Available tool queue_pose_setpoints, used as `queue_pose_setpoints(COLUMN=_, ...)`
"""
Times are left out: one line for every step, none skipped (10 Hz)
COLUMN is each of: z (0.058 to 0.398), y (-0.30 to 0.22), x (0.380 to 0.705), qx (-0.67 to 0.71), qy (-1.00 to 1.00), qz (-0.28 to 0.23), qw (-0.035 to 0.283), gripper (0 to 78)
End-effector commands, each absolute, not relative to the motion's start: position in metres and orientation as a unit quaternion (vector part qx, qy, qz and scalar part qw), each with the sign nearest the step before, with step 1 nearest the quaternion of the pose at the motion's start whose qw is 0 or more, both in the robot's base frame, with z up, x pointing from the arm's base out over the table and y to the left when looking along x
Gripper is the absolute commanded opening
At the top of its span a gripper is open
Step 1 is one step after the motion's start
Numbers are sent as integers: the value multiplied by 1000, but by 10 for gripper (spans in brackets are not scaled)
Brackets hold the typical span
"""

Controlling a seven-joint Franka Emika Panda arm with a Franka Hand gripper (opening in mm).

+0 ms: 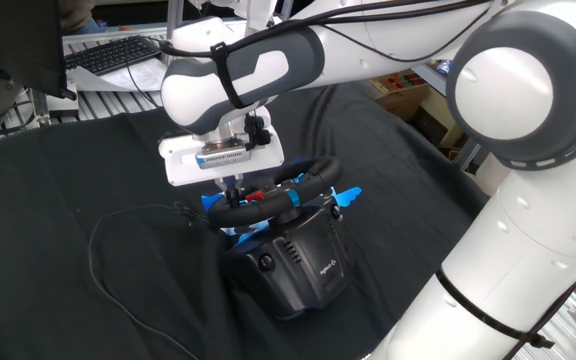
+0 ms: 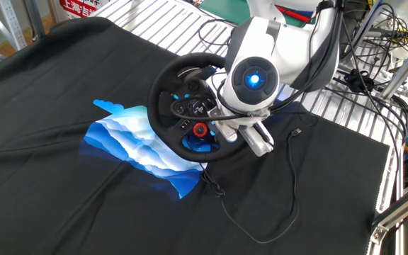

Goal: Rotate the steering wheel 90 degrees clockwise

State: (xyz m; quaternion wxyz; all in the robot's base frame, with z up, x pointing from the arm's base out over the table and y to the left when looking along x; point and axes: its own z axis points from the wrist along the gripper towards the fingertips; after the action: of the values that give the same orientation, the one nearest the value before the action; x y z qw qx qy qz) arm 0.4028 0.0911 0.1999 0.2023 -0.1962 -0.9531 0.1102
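The steering wheel [image 1: 273, 200] has a black rim, blue paddles and red hub buttons, and sits tilted on its boxy black base [image 1: 298, 265]. In the other fixed view the steering wheel [image 2: 167, 95] faces the camera with a red button low on the hub. My gripper [image 1: 235, 187] points down from its white hand, and its thin fingers stand close together on the rim's near-left part. It looks shut, with no rim between the fingers. In the other fixed view the wrist with a blue light [image 2: 253, 78] hides the fingers.
A black cloth [image 1: 88, 150] covers the table. A blue-and-white patterned patch [image 2: 137, 145] lies beside the wheel. A thin black cable [image 1: 108, 260] loops over the cloth in front-left of the base. A keyboard [image 1: 113, 50] and wire racks stand beyond the table's edge.
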Motion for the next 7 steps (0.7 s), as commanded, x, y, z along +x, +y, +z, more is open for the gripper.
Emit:
queue_pose_setpoints(z=195, y=89, x=408, qx=-200, qy=-954, qz=110, qw=193, gripper=12)
queue_pose_setpoints(z=195, y=87, x=411, qx=-201, qy=-955, qz=112, qw=189, gripper=12)
queue_pose_setpoints(z=195, y=85, x=413, qx=-201, qy=-955, qz=115, qw=187, gripper=12)
queue_pose_setpoints(z=194, y=83, x=414, qx=-201, qy=-955, qz=117, qw=184, gripper=12)
queue_pose_setpoints(z=193, y=80, x=416, qx=-201, qy=-955, qz=118, qw=181, gripper=12)
queue_pose_setpoints(z=191, y=78, x=417, qx=-202, qy=-956, qz=121, qw=177, gripper=12)
queue_pose_setpoints(z=190, y=75, x=418, qx=-204, qy=-956, qz=126, qw=171, gripper=12)
